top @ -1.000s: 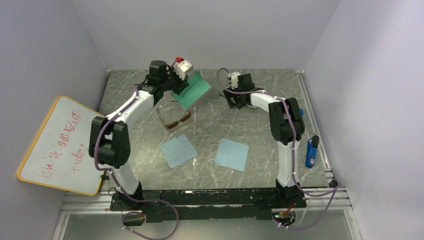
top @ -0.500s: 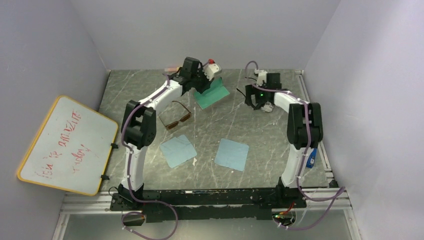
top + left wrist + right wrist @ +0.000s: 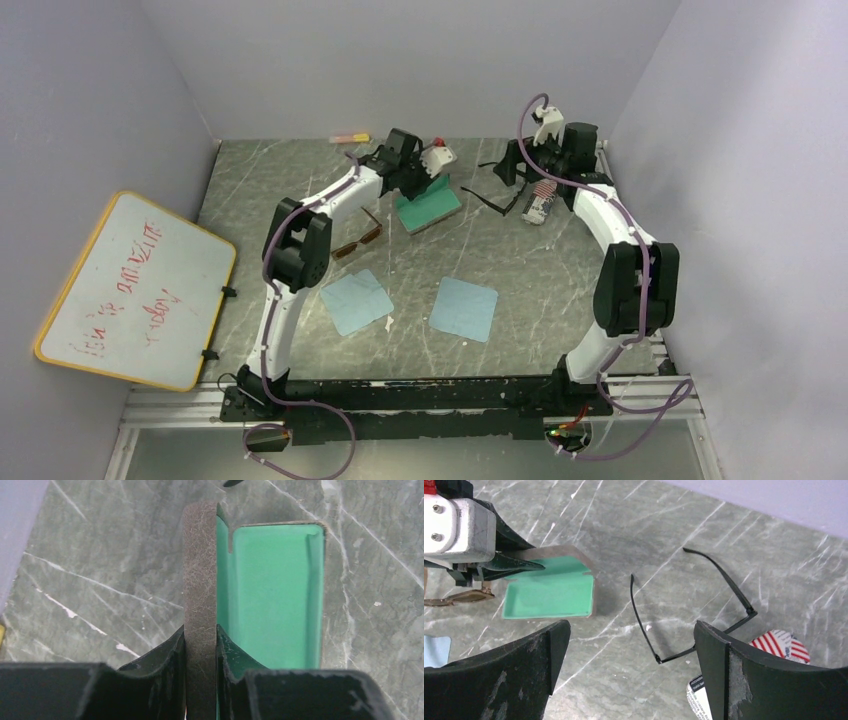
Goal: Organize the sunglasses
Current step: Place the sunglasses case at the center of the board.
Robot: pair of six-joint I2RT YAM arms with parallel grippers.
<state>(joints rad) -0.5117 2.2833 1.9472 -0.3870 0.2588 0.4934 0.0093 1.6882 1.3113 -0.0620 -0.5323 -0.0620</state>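
My left gripper (image 3: 201, 645) is shut on the brown upright flap of an open case (image 3: 200, 570) with a green lining (image 3: 272, 590). The case rests on the table at the back centre (image 3: 430, 208). The black sunglasses (image 3: 642, 617) lie unfolded on the table just right of the case, also in the top view (image 3: 490, 197). My right gripper (image 3: 631, 665) hangs open and empty above them, and its right finger hides part of their front. The amber-lens sunglasses (image 3: 362, 238) lie left of the case, partly under my left arm, and also show in the right wrist view (image 3: 459, 597).
A printed case with red and white stripes (image 3: 540, 205) lies under my right gripper's right side (image 3: 781, 645). Two light-blue cloths (image 3: 356, 300) (image 3: 463, 308) lie nearer the front. A whiteboard (image 3: 135, 290) leans at the left. A small yellow item (image 3: 350, 138) lies at the back wall.
My left arm has swung right with the green-lined case and set it lower at back centre. My right arm has moved back and right, uncovering the black sunglasses and the striped case.
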